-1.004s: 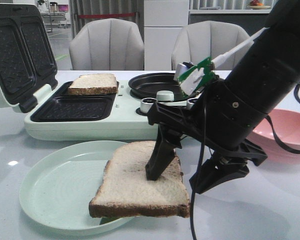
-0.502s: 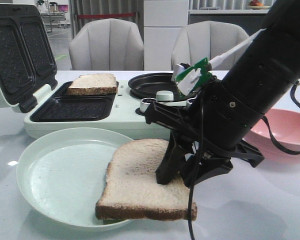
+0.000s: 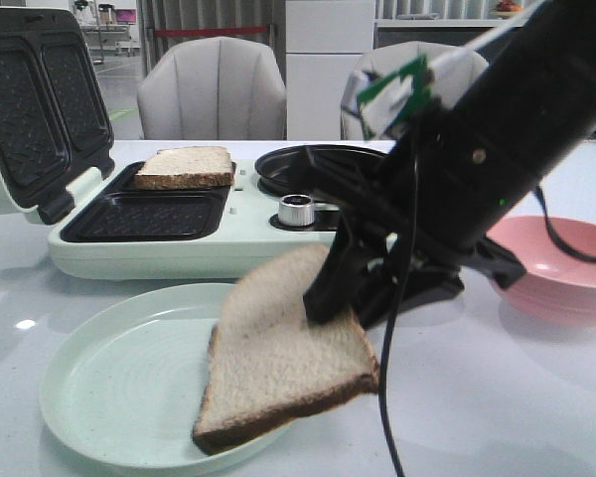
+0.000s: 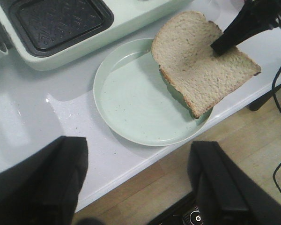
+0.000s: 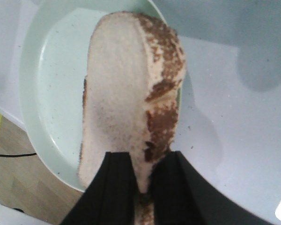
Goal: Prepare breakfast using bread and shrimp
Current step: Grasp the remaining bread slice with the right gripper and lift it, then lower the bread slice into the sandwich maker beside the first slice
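Green plate (image 3: 109, 388) nr open sandwich maker (image 3: 169, 243), pink bowl (image 3: 561, 268) w/ chairs (image 3: 214, 89) behind.

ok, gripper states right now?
Left gripper: open, empty.
Right gripper: shut on the bread slice, tilting it up off the plate.
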Available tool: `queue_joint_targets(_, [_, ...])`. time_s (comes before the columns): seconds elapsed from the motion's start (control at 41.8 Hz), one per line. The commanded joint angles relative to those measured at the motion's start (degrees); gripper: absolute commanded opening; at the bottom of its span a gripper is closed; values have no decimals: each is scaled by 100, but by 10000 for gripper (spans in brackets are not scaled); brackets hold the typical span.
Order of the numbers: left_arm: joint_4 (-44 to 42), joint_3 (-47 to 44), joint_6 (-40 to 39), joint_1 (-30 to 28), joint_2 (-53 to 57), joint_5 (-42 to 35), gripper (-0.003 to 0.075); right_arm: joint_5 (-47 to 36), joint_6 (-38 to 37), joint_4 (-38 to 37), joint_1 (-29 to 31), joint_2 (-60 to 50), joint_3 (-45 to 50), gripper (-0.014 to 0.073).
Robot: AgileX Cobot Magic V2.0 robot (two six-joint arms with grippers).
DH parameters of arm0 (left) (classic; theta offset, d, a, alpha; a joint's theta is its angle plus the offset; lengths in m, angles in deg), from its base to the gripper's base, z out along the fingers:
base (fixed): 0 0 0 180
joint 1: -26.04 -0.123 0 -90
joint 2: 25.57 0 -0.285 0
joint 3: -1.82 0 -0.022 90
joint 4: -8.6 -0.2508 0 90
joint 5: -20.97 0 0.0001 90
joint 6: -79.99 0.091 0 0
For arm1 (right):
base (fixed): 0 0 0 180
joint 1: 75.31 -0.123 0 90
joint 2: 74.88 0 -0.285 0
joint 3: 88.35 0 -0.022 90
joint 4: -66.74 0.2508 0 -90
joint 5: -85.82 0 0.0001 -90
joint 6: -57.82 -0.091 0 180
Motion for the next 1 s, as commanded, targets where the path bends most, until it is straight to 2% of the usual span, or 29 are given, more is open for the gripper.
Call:
queue_joint_targets(0.0, [-38, 143, 7, 38, 24, -354, 510, 27, 112, 84, 1, -497, -128, 64])
queue_joint_targets(0.263, [-38, 143, 7, 38, 24, -321, 510, -3, 112, 94, 1, -1067, -231, 63])
queue_joint_targets(0.454, [-38, 143, 7, 38, 24, -321, 510, -163, 112, 353, -62, -1081, -922, 63])
queue_joint_targets(0.813, [-4, 143, 7, 38, 24, -332, 510, -161, 112, 428, -135, 9, -2594, 63])
queue_joint_targets(0.98, [5, 143, 7, 38, 24, -332, 510, -161, 112, 683, -135, 673, -3297, 63])
